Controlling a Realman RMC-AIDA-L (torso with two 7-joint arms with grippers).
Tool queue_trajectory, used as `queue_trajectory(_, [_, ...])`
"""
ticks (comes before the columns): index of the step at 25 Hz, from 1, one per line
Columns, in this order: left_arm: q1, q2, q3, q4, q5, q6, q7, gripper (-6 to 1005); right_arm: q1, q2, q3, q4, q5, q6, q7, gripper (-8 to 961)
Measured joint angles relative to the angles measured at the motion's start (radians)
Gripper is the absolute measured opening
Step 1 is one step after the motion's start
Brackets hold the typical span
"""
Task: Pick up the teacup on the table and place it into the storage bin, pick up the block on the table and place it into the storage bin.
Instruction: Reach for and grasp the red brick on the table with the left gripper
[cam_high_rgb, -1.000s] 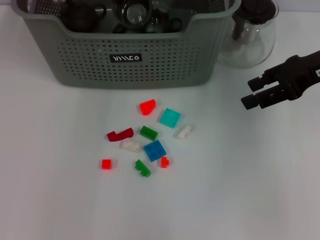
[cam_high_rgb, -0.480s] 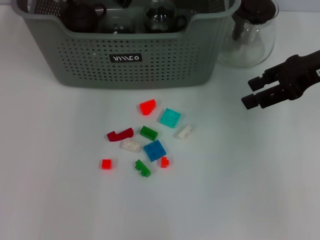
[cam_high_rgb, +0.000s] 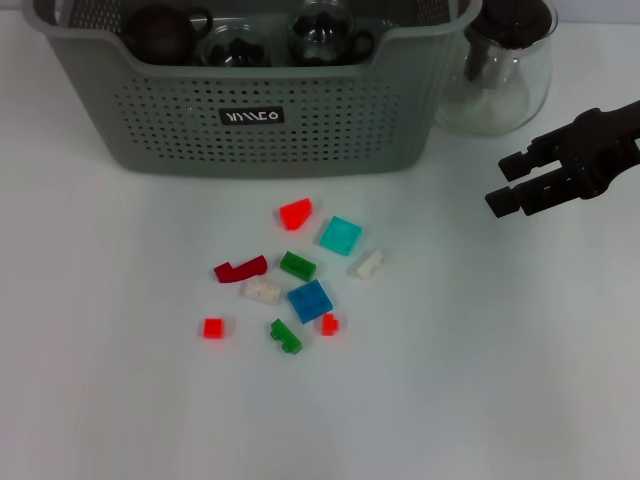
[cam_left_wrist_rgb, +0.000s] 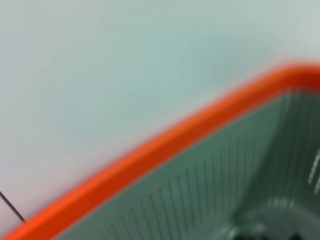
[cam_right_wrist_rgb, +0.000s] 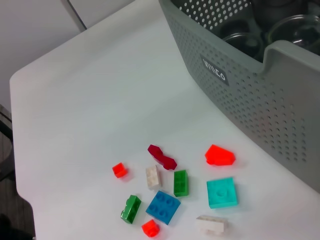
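Teapot (cam_high_rgb: 497, 75) beside storage bin (cam_high_rgb: 260, 120), right gripper (cam_high_rgb: 512, 185) nr it, jaws apart, empty.

White table (cam_high_rgb: 520, 380) carries storage bin (cam_high_rgb: 300, 130), glass teapot (cam_high_rgb: 505, 70), scattered small blocks (cam_high_rgb: 310, 300)

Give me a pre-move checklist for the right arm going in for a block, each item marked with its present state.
1. Right gripper open and holding nothing: ok.
2. Blocks lie loose on the table, e.g. the cyan block nearest the gripper: ok.
3. Path from gripper to the blocks over bare table: ok.
4. Glass teapot stands close behind the gripper; mind it: not ok.
5. Storage bin has room left among the glassware: cannot tell.
6. Left gripper clear of the work: cannot tell, not in view.
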Motion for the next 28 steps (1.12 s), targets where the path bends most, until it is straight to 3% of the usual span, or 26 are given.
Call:
queue_trajectory(5, [0.087, -0.017, -0.098, 0.258, -0.201, 0.134, 0.016, 522, -0.001, 0.0, 0.009, -0.004, 0.007, -0.007, -0.016, 684])
queue_trajectory(9, [0.21, 0.006, -0.147, 0.397, -0.578, 0.29, 0.124, 603, 0.004, 0.0, 0.011, -0.002, 0.012, -0.01, -0.036, 684])
queue_trajectory(12, [0.302, 0.022, -0.184, 0.442, -0.854, 0.449, 0.25, 827, 0.007, 0.001, 0.011, -0.001, 0.03, -0.012, -0.045, 684])
queue_trajectory(15, [0.365, 0.022, -0.248, 0.462, -1.007, 0.651, 0.37, 834, 0.004, 0.0, 0.011, -0.001, 0.064, -0.019, -0.055, 684])
queue_trajectory(16, [0.396, 0.014, -0.294, 0.472, -1.035, 0.792, 0.423, 836, 0.003, -0.001, 0.011, -0.003, 0.074, -0.02, -0.057, 684])
queue_trajectory(20, [0.445, 0.001, -0.305, 0.483, -1.022, 0.921, 0.479, 835, 0.0, -0.001, 0.012, -0.004, 0.091, -0.02, -0.061, 684])
queue_trajectory(28, [0.614, -0.044, -0.24, 0.625, -0.85, 0.966, 0.568, 833, 0.001, 0.005, 0.023, 0.001, 0.096, -0.009, -0.06, 686])
